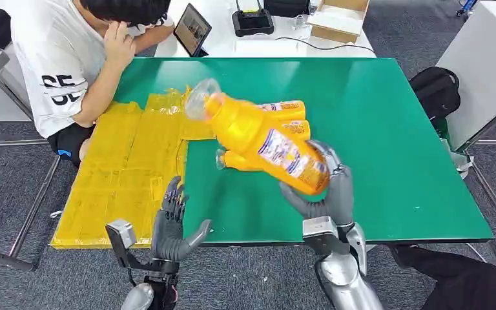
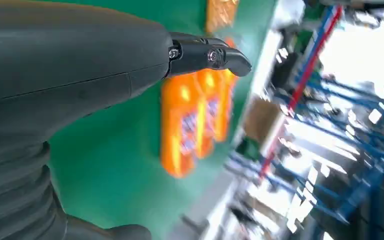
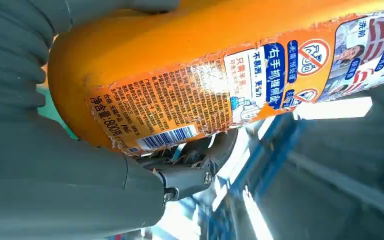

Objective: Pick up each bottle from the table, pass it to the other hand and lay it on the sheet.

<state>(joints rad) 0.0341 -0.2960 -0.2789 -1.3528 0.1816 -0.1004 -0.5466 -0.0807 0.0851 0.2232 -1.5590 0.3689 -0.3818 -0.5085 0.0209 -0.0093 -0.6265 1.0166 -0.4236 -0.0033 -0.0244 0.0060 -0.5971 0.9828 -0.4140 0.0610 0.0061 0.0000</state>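
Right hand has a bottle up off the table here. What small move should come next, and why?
Probably carry the held bottle left toward the left hand for the handover. The right hand grips its base, its cap end already points left, and the left hand waits with fingers apart beside the yellow sheet.

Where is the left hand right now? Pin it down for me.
In the head view the left hand hovers open at the table's near edge, beside the yellow sheet, left of the bottle the right hand holds.

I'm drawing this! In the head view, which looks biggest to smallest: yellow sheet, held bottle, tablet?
1. Yellow sheet
2. Held bottle, though it is nearer the camera, so it looks bigger
3. Tablet
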